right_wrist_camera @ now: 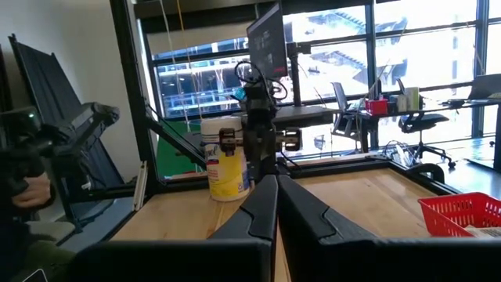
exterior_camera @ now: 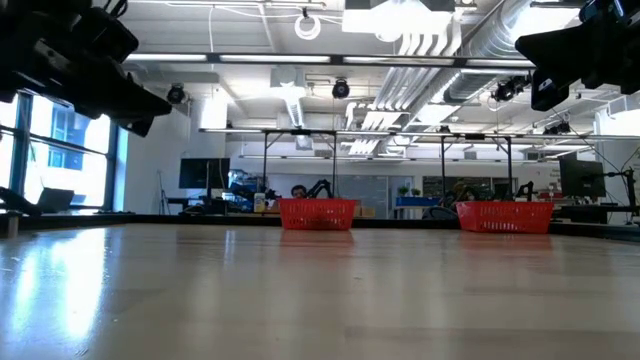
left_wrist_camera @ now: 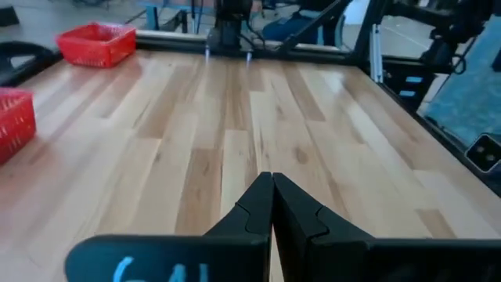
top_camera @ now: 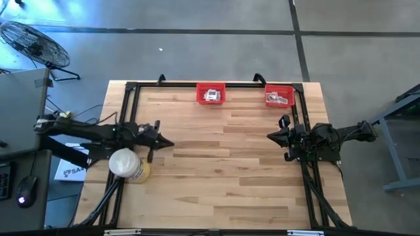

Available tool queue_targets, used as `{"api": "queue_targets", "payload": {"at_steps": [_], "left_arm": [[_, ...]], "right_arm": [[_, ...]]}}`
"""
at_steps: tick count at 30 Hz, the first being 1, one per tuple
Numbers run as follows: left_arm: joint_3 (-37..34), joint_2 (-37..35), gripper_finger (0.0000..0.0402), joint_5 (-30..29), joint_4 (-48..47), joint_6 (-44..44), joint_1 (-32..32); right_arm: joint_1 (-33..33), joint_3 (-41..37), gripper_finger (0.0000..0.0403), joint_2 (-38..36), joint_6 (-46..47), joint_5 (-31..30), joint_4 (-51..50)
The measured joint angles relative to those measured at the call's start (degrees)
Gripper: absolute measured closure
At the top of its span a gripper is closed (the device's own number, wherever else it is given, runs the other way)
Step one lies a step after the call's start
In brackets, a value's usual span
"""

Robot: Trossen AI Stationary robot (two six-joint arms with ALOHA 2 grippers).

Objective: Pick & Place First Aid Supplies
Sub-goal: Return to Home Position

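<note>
Two red bins stand at the table's far edge: one near the middle and one at the far right. Each holds small white packets. My left gripper is shut and empty, raised above the table's left side; its closed fingers show in the left wrist view. My right gripper is shut and empty, raised above the right side; its closed fingers show in the right wrist view. Both bins also show in the low view.
A large white cylinder with a yellowish base stands at the table's left edge beside my left arm; it also shows in the right wrist view. A black frame borders the table. Bare wood lies between the two arms.
</note>
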State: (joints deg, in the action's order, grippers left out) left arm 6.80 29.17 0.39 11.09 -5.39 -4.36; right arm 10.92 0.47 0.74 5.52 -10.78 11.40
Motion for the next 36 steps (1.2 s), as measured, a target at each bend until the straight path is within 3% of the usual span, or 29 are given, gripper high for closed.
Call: {"api": "queue_targets", "payload": {"at_steps": [5,9,15,36], "left_arm": [[0.01,-8.53,0.0402,3.4,-4.35,1.07,6.14],[-0.41,-15.89,0.0402,2.17,-10.85,1.18,8.15],[-5.63,-29.19,0.0402,-0.87,-11.02,0.53,8.11],[-5.47,-28.31,0.0402,-0.12,-11.58,5.6,8.1]], "right_arm": [[-0.02,0.0,0.04,0.0,0.0,0.0,0.0],[0.0,0.0,0.0399,-0.01,0.0,0.01,0.0],[0.0,0.0,0.04,-0.01,0.0,0.0,0.0],[0.0,0.0,0.0399,-0.01,0.0,-0.01,0.0]]}}
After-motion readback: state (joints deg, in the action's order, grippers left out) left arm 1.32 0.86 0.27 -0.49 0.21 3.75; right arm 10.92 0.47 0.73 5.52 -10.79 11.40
